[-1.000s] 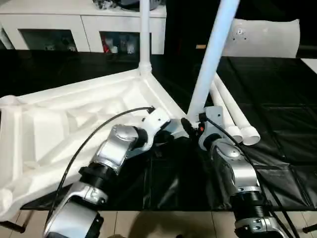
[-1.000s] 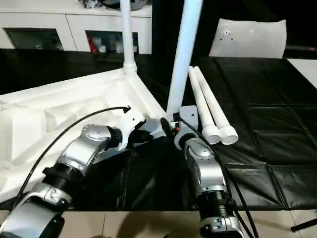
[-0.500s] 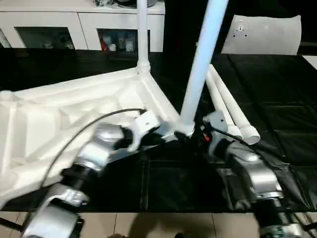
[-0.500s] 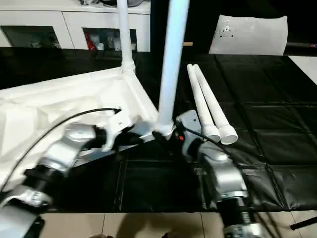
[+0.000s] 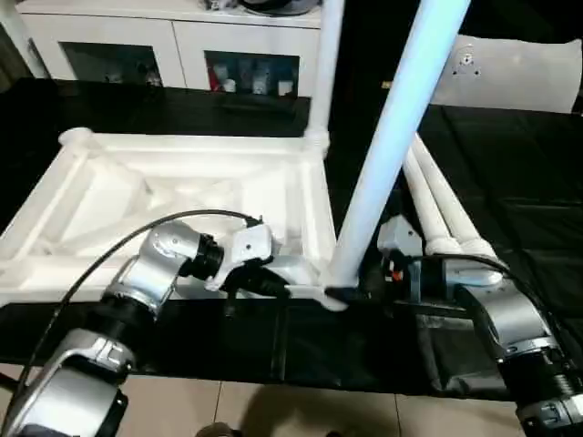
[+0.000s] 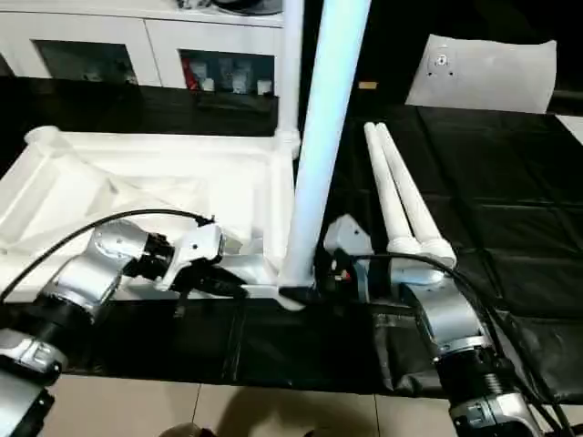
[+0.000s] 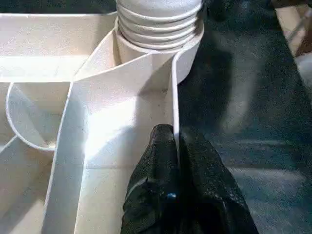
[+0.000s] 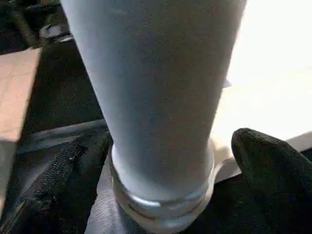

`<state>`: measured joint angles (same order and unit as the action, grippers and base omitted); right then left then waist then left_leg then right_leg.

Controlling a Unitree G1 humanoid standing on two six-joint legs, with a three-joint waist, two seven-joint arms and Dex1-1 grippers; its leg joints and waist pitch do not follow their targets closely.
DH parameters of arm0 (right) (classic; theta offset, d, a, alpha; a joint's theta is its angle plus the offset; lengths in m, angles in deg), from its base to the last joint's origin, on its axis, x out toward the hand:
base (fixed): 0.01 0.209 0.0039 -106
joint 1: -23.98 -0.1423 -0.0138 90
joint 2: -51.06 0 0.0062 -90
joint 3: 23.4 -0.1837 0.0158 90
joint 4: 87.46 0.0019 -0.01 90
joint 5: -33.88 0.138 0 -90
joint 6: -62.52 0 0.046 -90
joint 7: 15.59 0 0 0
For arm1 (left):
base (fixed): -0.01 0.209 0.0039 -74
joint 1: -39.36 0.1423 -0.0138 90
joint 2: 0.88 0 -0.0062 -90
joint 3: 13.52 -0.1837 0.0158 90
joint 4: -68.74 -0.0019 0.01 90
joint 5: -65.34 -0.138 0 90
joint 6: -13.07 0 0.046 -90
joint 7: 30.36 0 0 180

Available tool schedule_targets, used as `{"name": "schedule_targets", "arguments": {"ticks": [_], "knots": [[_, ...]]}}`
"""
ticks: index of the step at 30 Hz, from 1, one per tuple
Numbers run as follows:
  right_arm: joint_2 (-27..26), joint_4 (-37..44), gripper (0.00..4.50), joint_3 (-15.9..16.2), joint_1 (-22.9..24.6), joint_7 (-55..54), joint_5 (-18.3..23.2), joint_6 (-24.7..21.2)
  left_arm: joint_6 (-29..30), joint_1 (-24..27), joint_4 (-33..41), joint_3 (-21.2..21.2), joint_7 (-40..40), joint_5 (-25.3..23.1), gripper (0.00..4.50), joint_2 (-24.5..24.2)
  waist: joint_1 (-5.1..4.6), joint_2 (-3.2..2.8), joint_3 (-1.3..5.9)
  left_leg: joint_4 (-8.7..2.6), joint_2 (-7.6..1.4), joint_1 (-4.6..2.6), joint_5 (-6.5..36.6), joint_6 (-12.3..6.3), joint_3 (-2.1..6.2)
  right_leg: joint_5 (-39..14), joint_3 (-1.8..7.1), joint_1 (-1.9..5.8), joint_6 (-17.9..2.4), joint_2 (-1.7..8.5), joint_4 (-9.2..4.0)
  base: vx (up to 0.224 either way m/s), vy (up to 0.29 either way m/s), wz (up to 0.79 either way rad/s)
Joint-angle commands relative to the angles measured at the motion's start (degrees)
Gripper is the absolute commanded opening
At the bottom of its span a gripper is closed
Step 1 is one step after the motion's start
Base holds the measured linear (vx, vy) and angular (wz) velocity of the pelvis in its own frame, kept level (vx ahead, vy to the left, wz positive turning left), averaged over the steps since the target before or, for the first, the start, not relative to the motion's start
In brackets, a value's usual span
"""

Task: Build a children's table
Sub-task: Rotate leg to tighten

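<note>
Nearest you, the left gripper [image 7: 175, 146]: its fingers [image 7: 156, 161] are pressed together, pinching the thin front wall of the tabletop [image 5: 182, 182] just short of the near corner socket [image 7: 161, 53]. Beside it, the right gripper [image 8: 161, 161]: its fingers [image 8: 273, 165] are spread wide to either side of the near leg [image 5: 392, 137], and whether they touch the tube you cannot tell. That leg stands tilted in the near right corner socket, its ridged end visible at the socket mouth, so judge it as not yet fully home. The tabletop lies upside down on the black surface [image 5: 528, 182], ribbed underside up, long edge facing you. Handling note: moulded plastic, probably light and fairly stiff, with ribs and walls that offer thin, firm edges for a pinch; the smooth skin may slide on the black covering, so you should keep one hold on the wall while a leg is pushed or turned. The legs are smooth round tubes, likely slippery; take hold low, near the socket, for better control. Farther on, a second leg [image 5: 323, 64] stands upright in the far right corner socket. To the right, two spare legs [image 6: 401, 200] lie side by side, touching, open ends toward you. Beyond, a flat white board [image 5: 519, 73] and a white cabinet [image 5: 173, 45] with glass doors.
</note>
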<state>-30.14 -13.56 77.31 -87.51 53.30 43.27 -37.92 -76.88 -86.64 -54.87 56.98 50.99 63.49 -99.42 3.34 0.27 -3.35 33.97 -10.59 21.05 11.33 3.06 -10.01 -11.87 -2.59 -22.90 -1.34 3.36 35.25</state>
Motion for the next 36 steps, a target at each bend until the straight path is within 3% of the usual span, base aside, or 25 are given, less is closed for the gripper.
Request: {"name": "schedule_targets", "arguments": {"ticks": [1, 7, 17, 23, 24, 28, 31, 33, 34, 35, 36], "knots": [[0.87, -0.25, 4.43, 0.78, -1.32, 2.46, 0.99, 1.14, -2.04, -1.33, -0.89, -2.58, 3.44, -0.65, 0.00, -0.20, -0.10, 0.43, 3.44, -3.56, -2.83, -0.64, 5.69, -4.74, 0.31, -2.08, 2.69, 3.29, -14.87, 4.60, -3.55, 0.000, 0.000, 0.00], [0.98, -2.12, 3.84, 2.11, -2.80, 5.38, 0.63, 2.73, -5.14, -2.90, -4.40, -2.78, 4.88, -1.14, 0.00, -0.35, 0.27, 0.63, 3.56, -3.36, -2.84, -0.59, 3.73, -5.70, 0.28, 0.73, 2.60, 3.21, -15.42, 4.63, -3.13, 0.000, 0.000, 0.00], [1.03, -3.86, 2.91, 3.03, -3.65, 6.35, -0.43, 4.74, -6.81, -3.56, -6.56, -2.67, 5.11, -1.30, 0.00, -0.14, 0.27, 0.75, 3.21, -3.56, -2.88, -0.60, 5.00, -4.87, 0.31, -2.00, 2.58, 3.17, -15.09, 4.67, -3.39, 0.000, 0.000, 0.00], [0.84, -3.94, 2.69, 3.38, -3.68, 6.65, -0.17, 4.79, -7.13, -3.66, -7.04, -2.57, 5.18, -1.26, 0.00, -0.13, 0.24, 0.78, 3.06, -3.64, -2.93, -0.67, 5.70, -4.55, 0.32, -2.89, 2.60, 3.11, -15.10, 4.69, -3.52, 0.000, 0.000, 0.00], [0.77, -3.78, 2.69, 3.53, -3.50, 6.68, -0.02, 4.66, -7.05, -3.66, -7.11, -2.48, 5.03, -1.20, 0.00, -0.09, 0.18, 1.03, 3.03, -3.65, -2.94, -0.66, 5.67, -4.60, 0.27, -2.77, 2.62, 3.09, -15.08, 4.65, -3.52, 0.000, 0.000, 0.00], [-0.26, -2.59, 2.67, 3.10, -2.43, 5.51, 1.31, 2.22, -5.26, -3.46, -6.80, -1.56, 2.97, -0.79, 0.00, 0.54, 0.19, 1.17, 2.96, -3.67, -2.91, -0.65, 5.26, -4.68, 0.27, -2.48, 2.64, 3.15, -15.15, 4.61, -3.40, 0.000, 0.000, 0.00], [-3.80, -0.30, 2.66, 1.47, -0.50, -2.15, 2.03, -3.80, 0.32, -3.17, -5.18, 0.46, -3.50, -0.17, 0.00, 3.08, 0.15, 1.41, 2.71, -3.83, -2.97, -0.66, 5.92, -4.24, 0.32, -4.63, 2.64, 2.94, -14.89, 4.78, -3.68, 0.000, 0.000, 0.00], [-6.14, 0.57, 2.66, 0.65, 0.08, -6.50, 2.15, -6.25, 3.81, -3.08, -3.96, 1.42, -6.39, 0.48, 0.00, 4.74, -0.07, 1.28, 2.55, -4.05, -2.89, -0.83, 7.93, -3.09, 0.44, -9.07, 2.70, 2.81, -13.90, 4.91, -4.22, 0.000, 0.000, 0.00], [-7.73, 1.09, 2.66, 0.40, 0.36, -9.06, 2.03, -7.36, 5.56, -3.04, -3.26, 1.95, -8.48, 0.65, 0.00, 5.84, -0.28, 0.77, 2.42, -4.25, -2.90, -0.88, 8.79, -2.12, 0.62, -11.49, 2.73, 2.70, -13.43, 4.94, -4.37, 0.000, 0.000, 0.00], [-11.77, 2.10, 2.66, -0.11, 0.77, -15.19, 1.63, -9.88, 10.88, -2.86, -1.54, 3.31, -14.09, 1.07, 0.00, 8.94, -0.63, 1.09, 2.33, -4.42, -2.91, -0.93, 10.10, -1.23, 0.61, -13.60, 2.75, 2.60, -12.76, 4.79, -4.70, 0.000, 0.000, 0.00], [-13.71, 2.31, 2.65, -0.35, 0.74, -18.03, 1.42, -11.35, 12.43, -2.84, -1.06, 3.77, -16.77, 0.96, 0.00, 10.41, -0.91, 1.07, 2.17, -4.63, -2.89, -0.82, 11.08, -0.38, 0.75, -15.54, 2.74, 2.50, -12.45, 4.80, -4.79, 0.000, 0.000, 0.00]]}}
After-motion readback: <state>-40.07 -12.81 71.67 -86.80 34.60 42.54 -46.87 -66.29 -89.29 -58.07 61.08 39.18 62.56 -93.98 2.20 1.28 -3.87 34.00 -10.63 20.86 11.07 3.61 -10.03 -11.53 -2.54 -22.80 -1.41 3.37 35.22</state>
